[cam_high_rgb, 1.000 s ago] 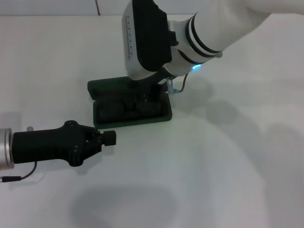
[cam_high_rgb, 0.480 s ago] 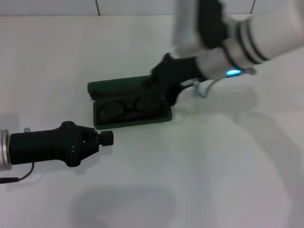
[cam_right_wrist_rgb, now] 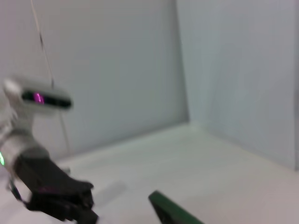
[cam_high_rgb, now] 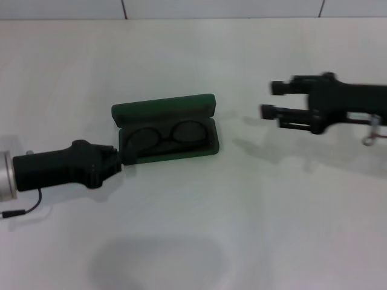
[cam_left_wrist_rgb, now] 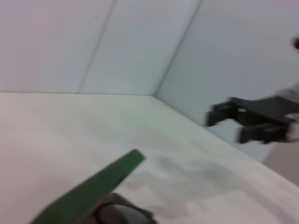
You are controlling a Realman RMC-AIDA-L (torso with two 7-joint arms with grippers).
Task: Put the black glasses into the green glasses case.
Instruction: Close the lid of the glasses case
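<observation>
The right claw [cam_high_rgb: 271, 99] hung open and empty above the white surface [cam_high_rgb: 254, 211], well to the right of the green glasses case [cam_high_rgb: 166, 128]. The left claw [cam_high_rgb: 118, 158] sat low at the case's near left corner; it was nearly closed. The case lay open, lid raised on the far side, with the black glasses [cam_high_rgb: 164, 134] resting inside.

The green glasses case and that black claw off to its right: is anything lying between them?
Nothing. In the head view, bare white table separates the green glasses case from the right gripper, apart from a faint shadow.
</observation>
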